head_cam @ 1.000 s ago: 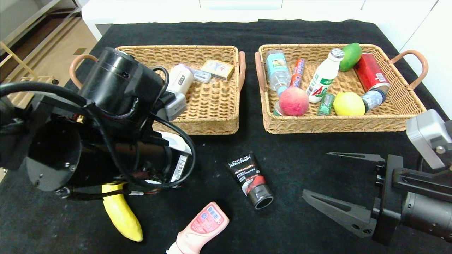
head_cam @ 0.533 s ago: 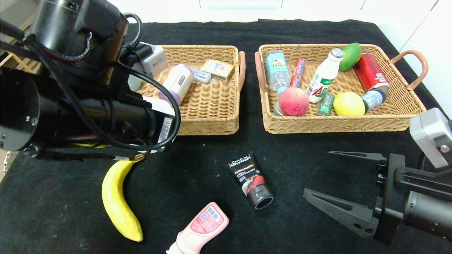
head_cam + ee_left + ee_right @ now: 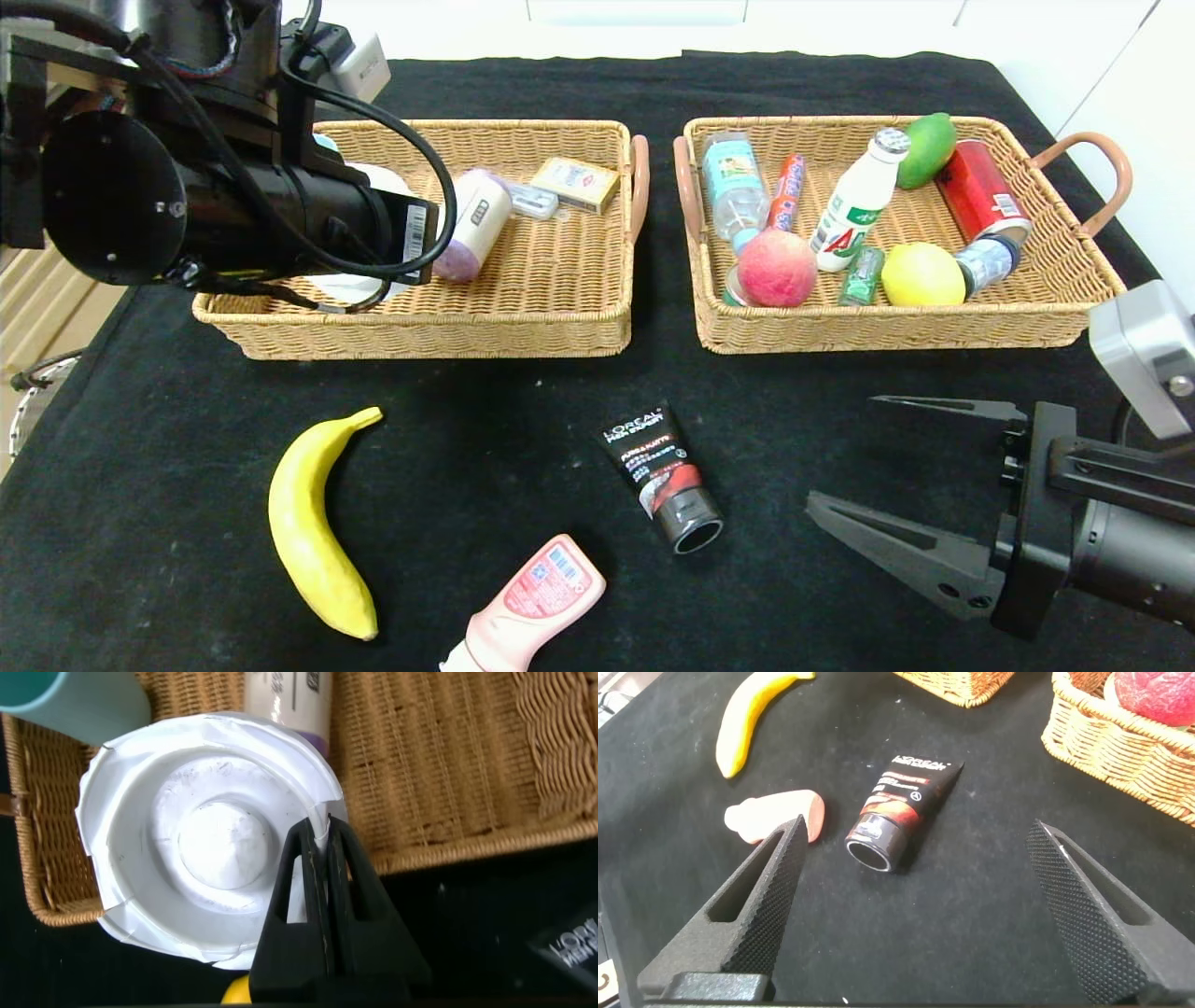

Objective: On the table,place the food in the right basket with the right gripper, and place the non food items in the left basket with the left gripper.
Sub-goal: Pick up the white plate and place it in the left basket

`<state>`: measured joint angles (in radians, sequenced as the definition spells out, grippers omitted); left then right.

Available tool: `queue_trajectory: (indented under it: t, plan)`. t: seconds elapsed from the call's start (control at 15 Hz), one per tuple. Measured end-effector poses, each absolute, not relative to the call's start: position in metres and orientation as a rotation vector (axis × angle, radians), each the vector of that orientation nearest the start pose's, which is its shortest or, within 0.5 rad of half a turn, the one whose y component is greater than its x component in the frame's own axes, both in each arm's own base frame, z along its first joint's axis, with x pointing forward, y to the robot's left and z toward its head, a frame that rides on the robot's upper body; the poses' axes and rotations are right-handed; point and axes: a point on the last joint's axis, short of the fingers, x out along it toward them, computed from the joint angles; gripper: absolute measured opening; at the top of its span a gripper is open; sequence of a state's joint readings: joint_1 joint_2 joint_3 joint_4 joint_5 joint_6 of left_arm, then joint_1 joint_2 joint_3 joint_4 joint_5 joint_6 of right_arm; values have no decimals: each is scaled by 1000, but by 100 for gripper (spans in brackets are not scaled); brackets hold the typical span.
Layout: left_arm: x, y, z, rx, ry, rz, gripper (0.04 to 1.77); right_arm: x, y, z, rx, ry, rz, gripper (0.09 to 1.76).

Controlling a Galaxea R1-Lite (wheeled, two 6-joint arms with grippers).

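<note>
Left pincer clamped on the rim of a white paper bowl, held over the near left corner of the left basket.

The right pincer hangs wide open and empty above the counter, near the black tube. A banana and a pink bottle lie on the counter in front of the baskets. The right basket holds fruit and drinks.
</note>
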<state>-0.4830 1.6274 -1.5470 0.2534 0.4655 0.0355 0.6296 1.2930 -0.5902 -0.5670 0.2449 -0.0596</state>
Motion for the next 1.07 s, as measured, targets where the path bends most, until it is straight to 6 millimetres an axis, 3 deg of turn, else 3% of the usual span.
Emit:
queue_trajectory:
  t: [0.4,0.6,0.8,1.07]
  plan:
    - [309,-113,323,130,163,-11,13,159,122,221,-81,108,874,171]
    - [319,-113,315,139,171,-10,13,159,122,221,-80,104,873,171]
    - [322,-113,313,143,176,-6,62,158,121,222,-79,100,873,171]
    - [320,-114,311,149,189,-10,106,158,121,222,-80,102,873,171]
